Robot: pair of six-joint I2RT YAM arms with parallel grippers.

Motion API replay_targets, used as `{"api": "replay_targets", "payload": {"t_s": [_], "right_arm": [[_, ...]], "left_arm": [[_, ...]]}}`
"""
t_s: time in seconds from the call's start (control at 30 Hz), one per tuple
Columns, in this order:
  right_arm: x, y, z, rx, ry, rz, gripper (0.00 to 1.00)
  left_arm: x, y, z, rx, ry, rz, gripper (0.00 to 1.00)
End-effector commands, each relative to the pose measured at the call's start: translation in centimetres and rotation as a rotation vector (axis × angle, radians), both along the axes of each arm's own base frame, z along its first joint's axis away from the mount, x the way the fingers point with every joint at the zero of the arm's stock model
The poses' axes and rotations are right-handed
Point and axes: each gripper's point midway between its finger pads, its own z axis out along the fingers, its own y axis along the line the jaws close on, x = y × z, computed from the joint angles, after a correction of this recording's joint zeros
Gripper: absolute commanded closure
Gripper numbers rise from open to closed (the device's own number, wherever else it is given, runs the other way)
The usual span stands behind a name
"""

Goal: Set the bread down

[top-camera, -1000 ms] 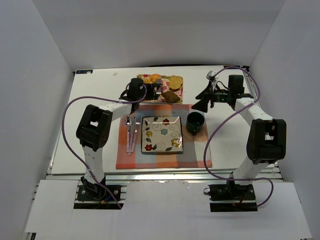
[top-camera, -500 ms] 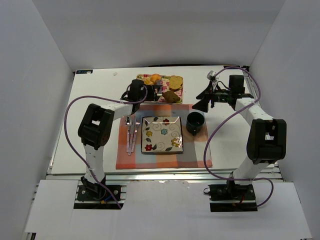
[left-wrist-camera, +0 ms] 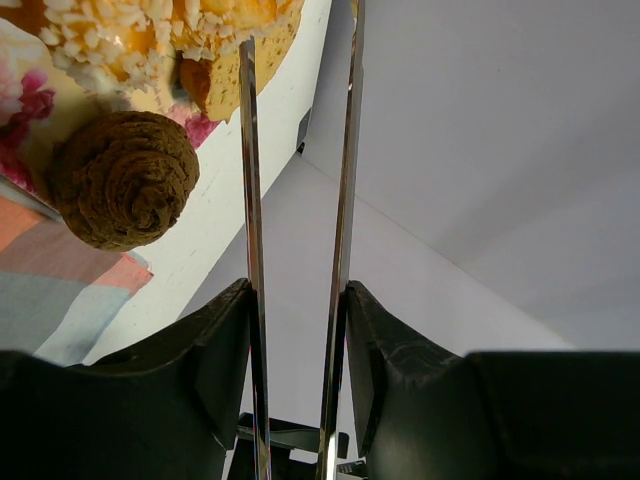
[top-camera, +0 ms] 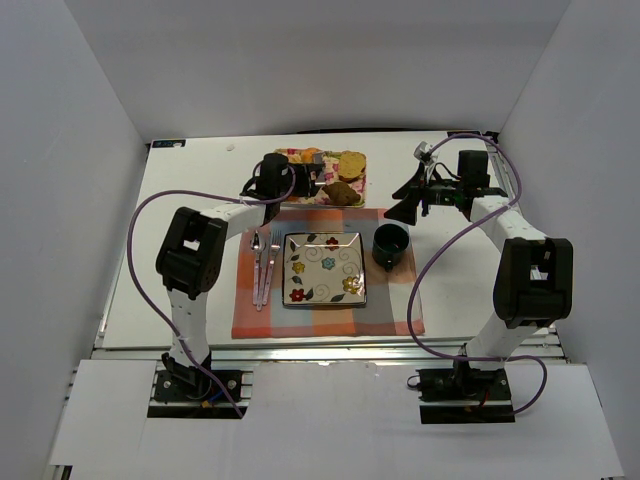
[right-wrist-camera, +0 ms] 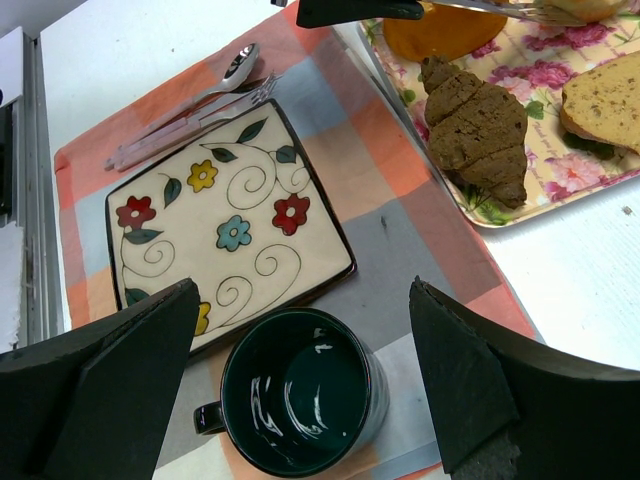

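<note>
my right view: cream plate (right-wrist-camera: 225, 235) with red, blue, yellow flowers, centre left | dark green mug (right-wrist-camera: 300, 400) below | orange-grey checked placemat (right-wrist-camera: 420, 240) | pink-floral tray (right-wrist-camera: 560, 160) upper right | golden-orange bread (right-wrist-camera: 440, 35) at top

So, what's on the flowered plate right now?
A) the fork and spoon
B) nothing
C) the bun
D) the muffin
B: the plate is bare in the right wrist view; the cutlery lies beside it on the placemat, and the pastries are on the tray.

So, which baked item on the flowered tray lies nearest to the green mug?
The dark brown spiral pastry, at the tray's placemat-side edge; the orange bun and bread slice lie farther from the mug.
</note>
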Motion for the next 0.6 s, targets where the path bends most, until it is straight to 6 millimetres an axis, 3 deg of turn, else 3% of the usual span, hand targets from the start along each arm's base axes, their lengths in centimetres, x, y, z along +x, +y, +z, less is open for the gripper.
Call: {"api": "replay_targets", "payload": {"t_s": [0.0,0.57], "right_arm": [[-0.03,-0.05,1.11,0.022,-0.036,0.012,0.11],[0.03,-0.09,1.18,0.023,-0.035,0.011,0.11]], "left_arm": [[0.16,-0.06,1.63,-0.002,-0.04,0.011,0.5],[-0.5,0.06,2.14,-0.024,-0.029,0.009,0.49]]}}
